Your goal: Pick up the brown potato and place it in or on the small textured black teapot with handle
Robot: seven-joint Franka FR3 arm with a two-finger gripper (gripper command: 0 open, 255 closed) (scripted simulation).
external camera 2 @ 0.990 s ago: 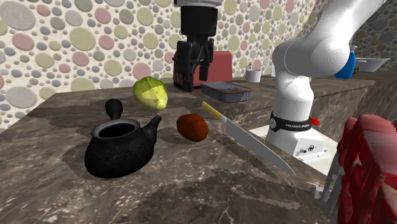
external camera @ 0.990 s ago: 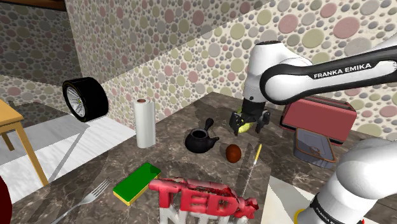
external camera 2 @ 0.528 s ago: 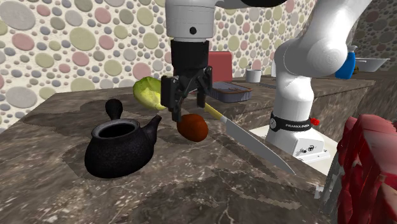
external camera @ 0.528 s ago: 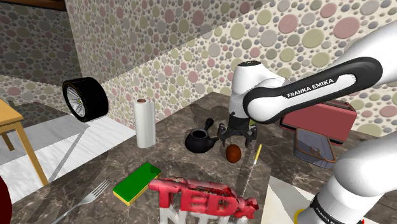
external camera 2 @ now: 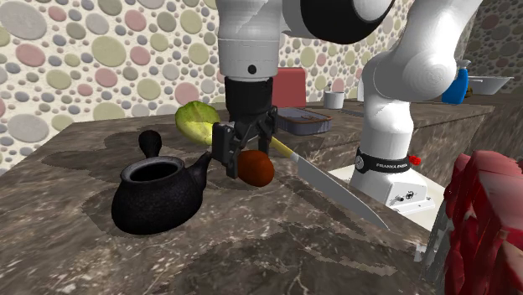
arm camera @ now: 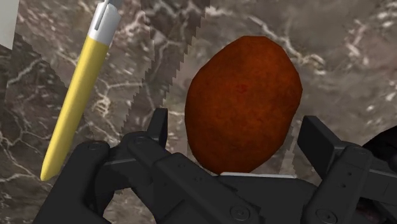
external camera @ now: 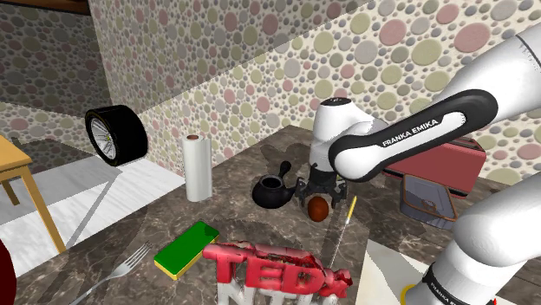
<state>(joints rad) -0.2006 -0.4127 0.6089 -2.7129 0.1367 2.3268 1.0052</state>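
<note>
Potato (arm camera: 242, 105) grasp: straddling it with gripper (arm camera: 238, 130) spread wide; ideally centring, sinking lower, closing gently across its middle.

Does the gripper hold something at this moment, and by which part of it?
Nothing is held. The gripper is open, its fingers standing on either side of the brown potato, which lies on the marble counter, without clasping it.

Reddish-brown potato (arm camera: 242, 105), textured black teapot (external camera 2: 155, 197), yellow-handled knife (external camera 2: 327, 180), dark veined marble counter (external camera 2: 251, 251), pebble-spotted wall (external camera 2: 84, 59).
</note>
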